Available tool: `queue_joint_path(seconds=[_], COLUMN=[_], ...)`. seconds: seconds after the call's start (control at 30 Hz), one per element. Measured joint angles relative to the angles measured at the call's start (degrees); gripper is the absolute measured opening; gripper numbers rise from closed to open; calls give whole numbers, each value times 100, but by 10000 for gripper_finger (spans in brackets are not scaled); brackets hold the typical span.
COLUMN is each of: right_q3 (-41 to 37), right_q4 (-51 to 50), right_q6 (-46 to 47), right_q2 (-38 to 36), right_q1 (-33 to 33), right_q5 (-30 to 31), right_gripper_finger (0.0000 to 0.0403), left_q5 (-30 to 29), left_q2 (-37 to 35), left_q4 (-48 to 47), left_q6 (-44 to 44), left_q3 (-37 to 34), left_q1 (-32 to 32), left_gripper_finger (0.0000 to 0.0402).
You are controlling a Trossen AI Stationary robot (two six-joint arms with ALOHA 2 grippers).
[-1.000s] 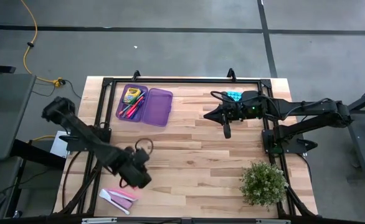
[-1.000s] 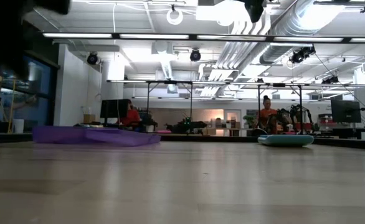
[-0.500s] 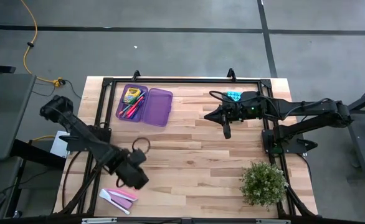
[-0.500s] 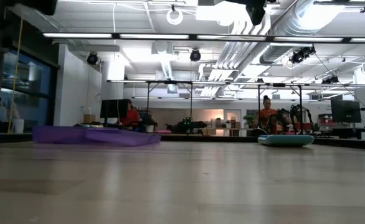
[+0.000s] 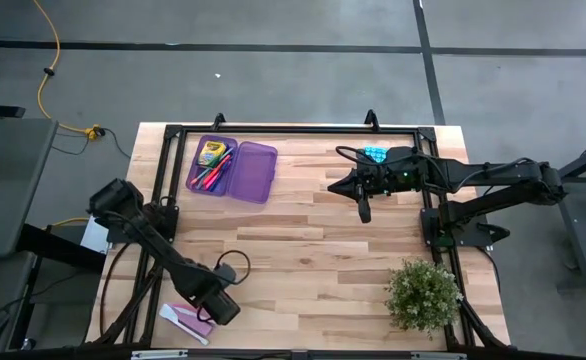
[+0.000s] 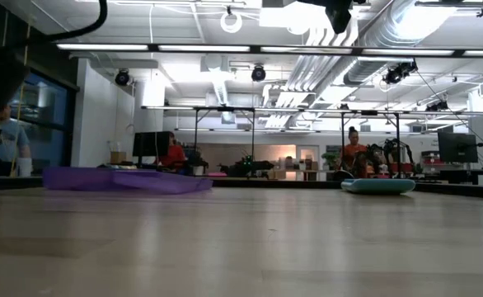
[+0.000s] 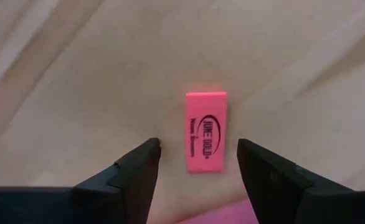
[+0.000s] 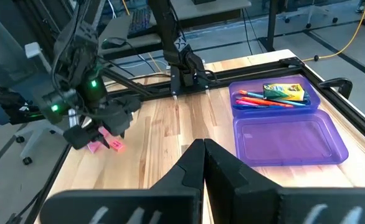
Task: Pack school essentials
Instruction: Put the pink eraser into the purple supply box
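A small pink eraser [image 7: 206,132] lies flat on the wood near the table's near left corner. My left gripper [image 7: 198,149] points straight down over it, open, with one finger on each side of the eraser and clear of it. In the high view that gripper [image 5: 216,303] hangs over a pink and white stationery piece [image 5: 185,320]. An open purple pencil case [image 5: 233,168] at the far left holds a yellow-green crayon box [image 5: 211,152] and several pens. My right gripper [image 5: 363,210] waits shut, high above the table's far right part.
A bushy green plant [image 5: 423,295] stands at the near right corner. A teal object [image 5: 375,153] lies at the far right, under the right arm. A black frame [image 5: 293,129] runs along the table's edges. Bare wood lies between the case and the plant.
My left gripper has moved toward the table's near edge and sunk lower, coming down over the pink pieces at the near left corner. The right arm has kept still.
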Motion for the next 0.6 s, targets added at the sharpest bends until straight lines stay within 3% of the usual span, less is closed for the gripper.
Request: queue_joint_path(seconds=[0.37, 0.6], right_q3=[0, 0], right_q4=[23, 24], right_q6=[136, 157], right_q2=[0, 0], right_q1=[0, 1], right_q5=[0, 0], right_gripper_finger=[0, 0], left_q5=[-74, -87], left_q2=[122, 127], left_q4=[228, 152], left_q6=[60, 187], left_q3=[15, 11], left_q1=[6, 6], left_gripper_finger=[201, 153])
